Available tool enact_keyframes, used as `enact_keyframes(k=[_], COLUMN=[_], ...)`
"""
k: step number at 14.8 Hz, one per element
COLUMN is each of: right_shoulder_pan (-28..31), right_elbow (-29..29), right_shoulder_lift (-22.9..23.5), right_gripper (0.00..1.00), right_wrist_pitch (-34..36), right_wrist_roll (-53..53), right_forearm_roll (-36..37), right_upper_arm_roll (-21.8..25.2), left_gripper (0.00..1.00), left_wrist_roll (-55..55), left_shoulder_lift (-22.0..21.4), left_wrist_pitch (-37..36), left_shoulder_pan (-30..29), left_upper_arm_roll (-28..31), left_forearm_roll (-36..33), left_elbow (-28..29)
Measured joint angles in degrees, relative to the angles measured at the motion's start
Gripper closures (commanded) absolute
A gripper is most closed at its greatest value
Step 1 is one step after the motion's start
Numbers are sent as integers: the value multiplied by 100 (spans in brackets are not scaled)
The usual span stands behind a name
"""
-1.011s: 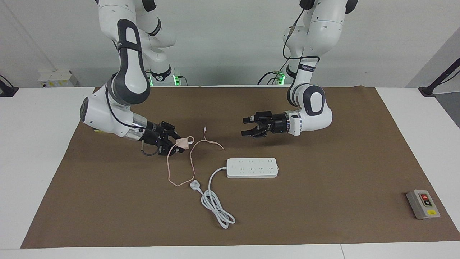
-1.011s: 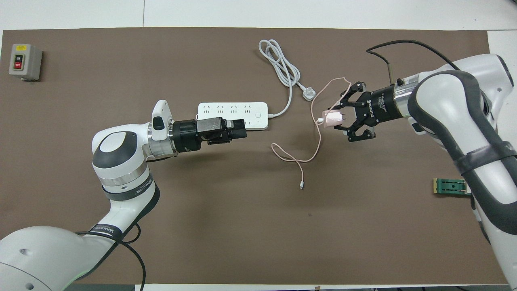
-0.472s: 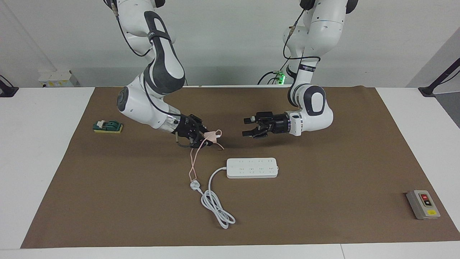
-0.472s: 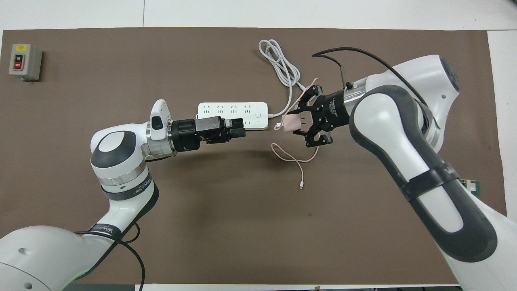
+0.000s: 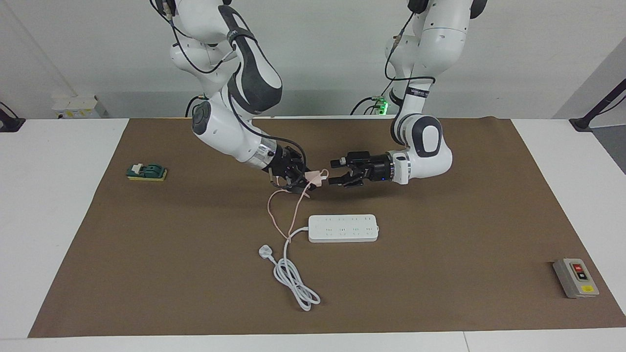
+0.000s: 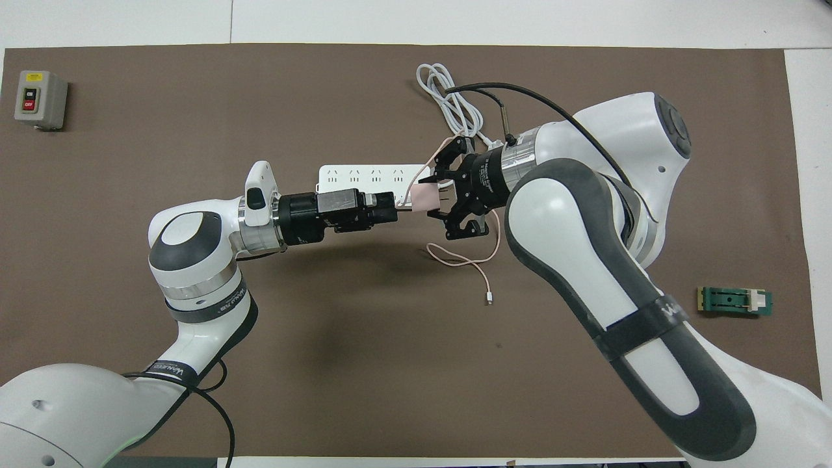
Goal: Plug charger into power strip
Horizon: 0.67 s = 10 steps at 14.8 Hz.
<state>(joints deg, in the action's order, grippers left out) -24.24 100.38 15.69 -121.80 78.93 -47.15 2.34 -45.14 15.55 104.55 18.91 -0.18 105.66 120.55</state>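
My right gripper is shut on the charger, a small pale pink cube held up in the air. The charger hangs over the mat beside the power strip, at the strip's cord end. Its thin pink cable trails down to the mat and ends in a tiny white connector. My left gripper is open, pointing sideways at the charger, with a small gap to it. It holds nothing.
The strip's thick white cord lies coiled on the brown mat with its three-pin plug. A grey box with buttons sits toward the left arm's end. A small green block lies toward the right arm's end.
My right arm has carried the charger toward the left arm's end, up to the left gripper's fingertips, dragging the pink cable along. The left arm has hardly moved.
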Motion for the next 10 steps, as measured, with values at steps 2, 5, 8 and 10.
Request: enact_keyframes(k=[2, 5, 8, 10], right_shoulder_pan=[-133, -419, -471, -468], right_elbow=[0, 2, 2, 2], right_shoulder_lift=[14, 74, 126, 134], right_gripper=[100, 100, 100, 100], right_wrist_pitch=[-171, -538, -567, -567], right_wrist_roll=[80, 244, 263, 263], right_forearm_roll=[0, 0, 0, 0], right_upper_arm_roll=[-3, -6, -5, -2], left_gripper=[0, 0, 0, 0], left_wrist_roll=[-1, -2, -3, -3], left_shoulder_lift=[0, 4, 4, 9], left_wrist_pitch=[20, 113, 174, 212], left_shoulder_pan=[17, 30, 77, 108], left_upper_arm_roll=[-4, -20, -53, -53], left_forearm_roll=[0, 0, 0, 0], left_elbow=[0, 0, 0, 0])
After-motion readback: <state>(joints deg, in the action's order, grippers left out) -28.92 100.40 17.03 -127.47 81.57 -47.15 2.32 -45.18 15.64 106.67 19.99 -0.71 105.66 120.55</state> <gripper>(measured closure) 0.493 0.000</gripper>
